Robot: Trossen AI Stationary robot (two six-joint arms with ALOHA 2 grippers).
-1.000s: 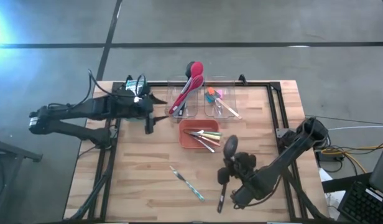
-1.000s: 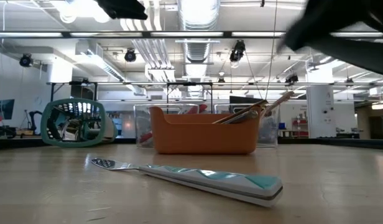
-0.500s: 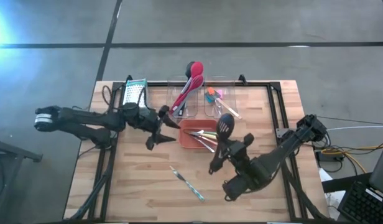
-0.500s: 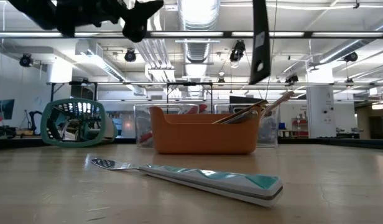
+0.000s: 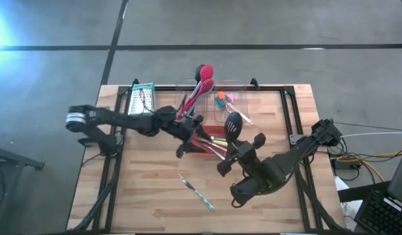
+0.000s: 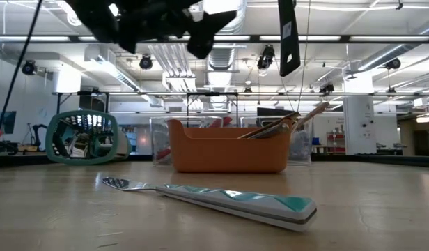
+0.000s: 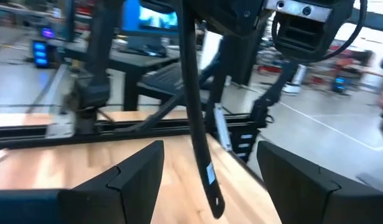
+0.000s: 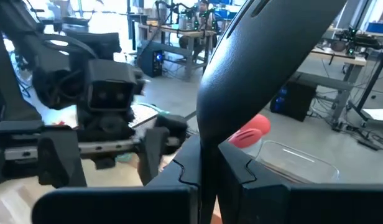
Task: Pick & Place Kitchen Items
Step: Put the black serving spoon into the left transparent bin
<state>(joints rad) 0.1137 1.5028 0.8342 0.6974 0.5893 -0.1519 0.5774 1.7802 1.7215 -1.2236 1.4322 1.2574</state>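
Note:
My right gripper (image 5: 242, 153) is shut on a black slotted spoon (image 5: 232, 125), held high above the table just to the right of the orange tray (image 5: 196, 149). The spoon's head (image 8: 266, 56) is up and its handle (image 6: 288, 42) hangs down. My left gripper (image 5: 190, 136) hovers open over the tray's left end, pointing level at the spoon; in its wrist view the handle (image 7: 198, 124) hangs beyond its fingers, apart from them. A teal-handled tool (image 5: 198, 191) lies flat on the table near the front. My right gripper pinches the spoon between its two fingers where the head narrows into the handle (image 8: 207, 134). The fingers come in about level from the table's near right and lie across the spoon. The spoon is lifted clear and stands close to upright, head above the fingers.
Two clear tubs stand behind the tray: one (image 5: 193, 108) with red spoons sticking out, one (image 5: 230, 108) with small coloured pieces. Thin tools lie in the tray. A metal grater (image 5: 141, 98) lies at the far left. Bare tabletop spreads at the near left.
My right gripper has risen and gone toward the far edge, rolling, so the spoon went from being held lower to being held high with its head up and its handle hanging. My left gripper has swung from by the grater toward the table's right and down, to the tray.

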